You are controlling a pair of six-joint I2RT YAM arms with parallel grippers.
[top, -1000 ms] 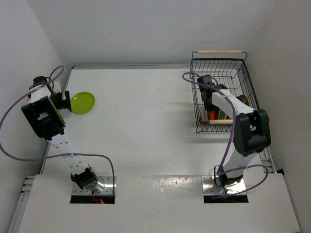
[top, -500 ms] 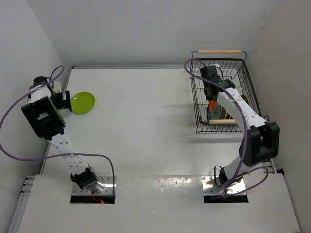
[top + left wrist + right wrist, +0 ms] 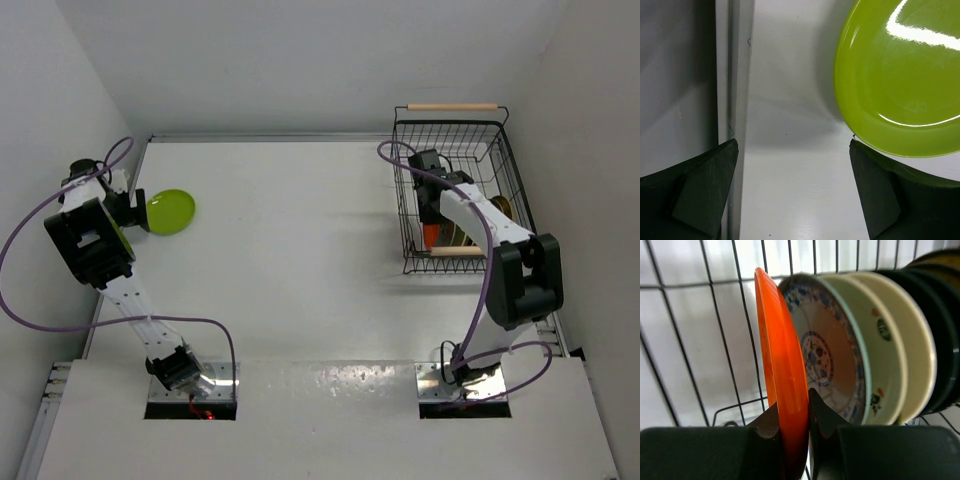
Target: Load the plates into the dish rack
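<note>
Left gripper (image 3: 795,190): jaws spread wide, empty
Shiny lime green round plate (image 3: 905,80): flat on the white table (image 3: 790,100), just beside one finger, likely next to fetch
Right gripper (image 3: 792,415): clamped on the glossy orange-red round plate (image 3: 780,350), upright in the rack; slotting now, release comes next
Row behind: teal-patterned plate (image 3: 825,360), cream plates (image 3: 890,355), all on edge
Black wire dish rack (image 3: 450,122): thin bars

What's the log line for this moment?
right fingers shut on orange-red plate in dish rack | left fingers open by lime green plate
</note>
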